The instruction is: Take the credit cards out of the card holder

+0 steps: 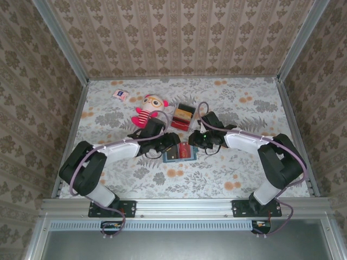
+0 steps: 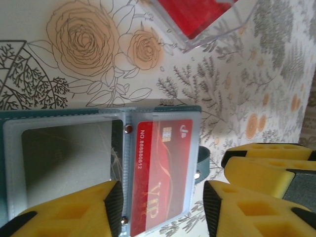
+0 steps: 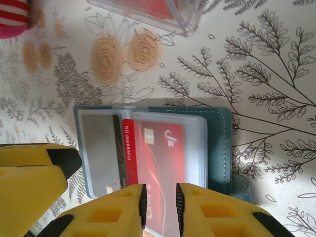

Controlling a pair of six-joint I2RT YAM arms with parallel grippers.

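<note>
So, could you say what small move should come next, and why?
Probably close the right gripper on the end of the red plastic VIP card: its fingers stand narrowly apart over that end, and the card sits inside the clear sleeve of the open teal folding card holder.

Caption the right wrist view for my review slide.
Right hand, fingers narrowly apart, poised over the red card in the open teal card holder.

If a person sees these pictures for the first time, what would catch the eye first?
Probably the red VIP card in the open teal card holder at the centre of the table, with the left gripper and right gripper poised over it from either side. Next, the pink-striped plush doll behind it.
</note>
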